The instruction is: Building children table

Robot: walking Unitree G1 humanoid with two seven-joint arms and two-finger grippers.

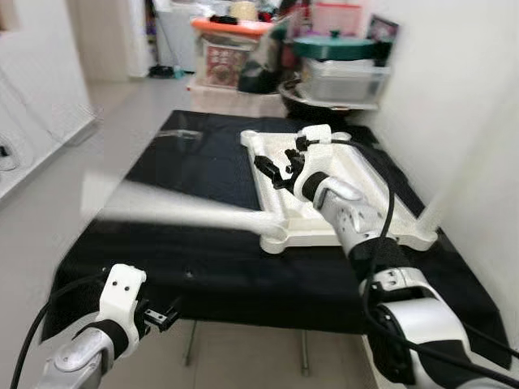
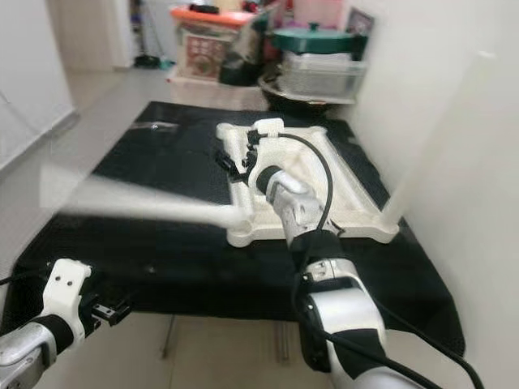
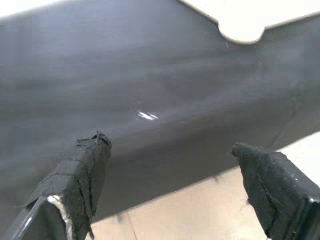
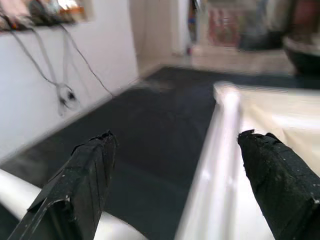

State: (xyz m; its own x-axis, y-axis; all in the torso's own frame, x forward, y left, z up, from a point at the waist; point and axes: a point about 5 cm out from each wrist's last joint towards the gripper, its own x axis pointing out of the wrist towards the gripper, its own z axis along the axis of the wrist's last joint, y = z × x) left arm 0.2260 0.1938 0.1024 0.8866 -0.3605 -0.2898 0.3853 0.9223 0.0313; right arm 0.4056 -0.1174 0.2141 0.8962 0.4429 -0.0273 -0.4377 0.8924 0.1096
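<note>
Two claws are in sight over a low worktop [image 1: 203, 267] draped in black cloth. On that cloth lies the children's table top [image 1: 357, 215], a pale cream panel lying flat, with rounded lugs at its corners and a raised rim round its edge; it sits toward the robot's right half of the worktop, its far end near the clutter at the back. One cream table leg [image 1: 186, 212] runs from the panel's near left corner lug out to the left, blurred along its length, and another pale leg [image 2: 438, 138] rises slantwise from the panel's near right corner along the white wall. The right claw [image 1: 278, 168] hangs over the panel's left rim, its two black fingers [image 4: 85, 185] spread wide with nothing between them; the right wrist view looks along that rim. The left claw [image 1: 168, 314] is at the near edge of the worktop, well above the cloth, its fingers [image 3: 82, 172] likewise wide apart and empty. Stacked boxes, a green-lidded pot [image 1: 334, 44] and a clear plastic tub [image 1: 345, 81] stand beyond the worktop's far end.
</note>
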